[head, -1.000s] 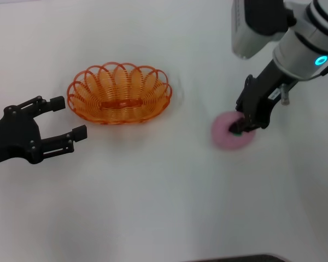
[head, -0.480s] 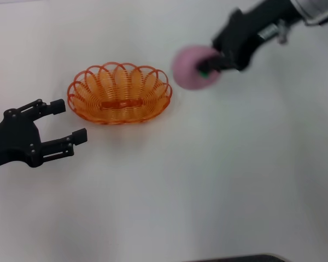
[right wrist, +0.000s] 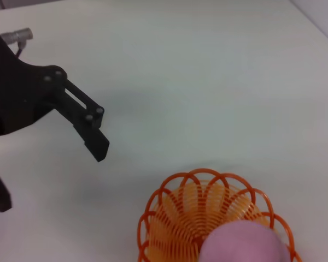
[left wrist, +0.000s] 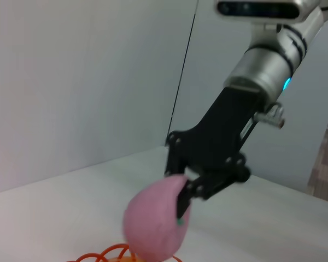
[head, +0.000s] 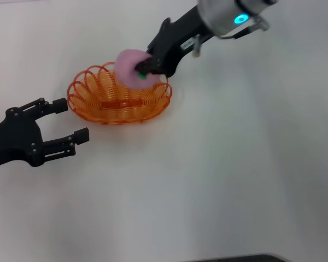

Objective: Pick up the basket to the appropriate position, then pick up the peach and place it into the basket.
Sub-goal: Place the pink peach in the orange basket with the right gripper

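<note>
Above the shallow orange wire-loop basket [head: 119,94], the right gripper [head: 147,66] and its gripped fuzzy pink peach [head: 132,70] are at the upper middle of the view. The open-fingered left gripper [head: 65,120] stands near the basket's left rim. The white table [head: 224,174] offers wide room elsewhere.

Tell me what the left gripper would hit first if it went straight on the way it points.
Probably the basket. The left gripper is open on the table's left, fingers aimed right and slightly away from the robot, toward the basket's near-left rim. Height is unclear, so it might pass under the peach held by the right gripper.
</note>
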Tool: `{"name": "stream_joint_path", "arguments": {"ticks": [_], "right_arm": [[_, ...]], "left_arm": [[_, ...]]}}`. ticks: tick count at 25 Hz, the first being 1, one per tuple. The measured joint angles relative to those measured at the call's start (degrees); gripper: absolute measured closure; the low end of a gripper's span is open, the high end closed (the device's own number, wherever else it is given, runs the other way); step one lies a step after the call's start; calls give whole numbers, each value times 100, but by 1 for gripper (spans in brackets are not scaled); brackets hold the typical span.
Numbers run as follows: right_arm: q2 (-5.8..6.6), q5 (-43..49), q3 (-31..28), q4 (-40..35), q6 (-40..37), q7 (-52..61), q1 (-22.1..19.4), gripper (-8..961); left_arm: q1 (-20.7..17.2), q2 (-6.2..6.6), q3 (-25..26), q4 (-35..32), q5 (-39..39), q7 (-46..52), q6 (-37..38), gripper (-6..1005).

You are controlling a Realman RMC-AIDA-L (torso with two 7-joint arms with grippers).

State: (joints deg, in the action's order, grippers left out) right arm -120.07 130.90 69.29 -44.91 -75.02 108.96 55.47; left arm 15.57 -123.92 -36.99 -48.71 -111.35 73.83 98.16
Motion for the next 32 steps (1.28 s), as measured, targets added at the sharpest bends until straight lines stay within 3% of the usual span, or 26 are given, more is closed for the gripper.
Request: {"name": "stream_joint_path", "arguments": {"ticks": [6, 22, 32], "right_arm": [[-14, -320, 505, 384, 547, -8, 85, 908], [-43, -528, 701, 591, 906, 41, 56, 796], [16, -1045, 687, 287, 823, -1, -251, 353]], "left_arm": [[73, 0, -1, 135, -1, -23, 18, 140], [104, 0, -20, 142, 0, -10, 18, 140], [104, 0, -112, 142, 3, -1, 18, 140]]}}
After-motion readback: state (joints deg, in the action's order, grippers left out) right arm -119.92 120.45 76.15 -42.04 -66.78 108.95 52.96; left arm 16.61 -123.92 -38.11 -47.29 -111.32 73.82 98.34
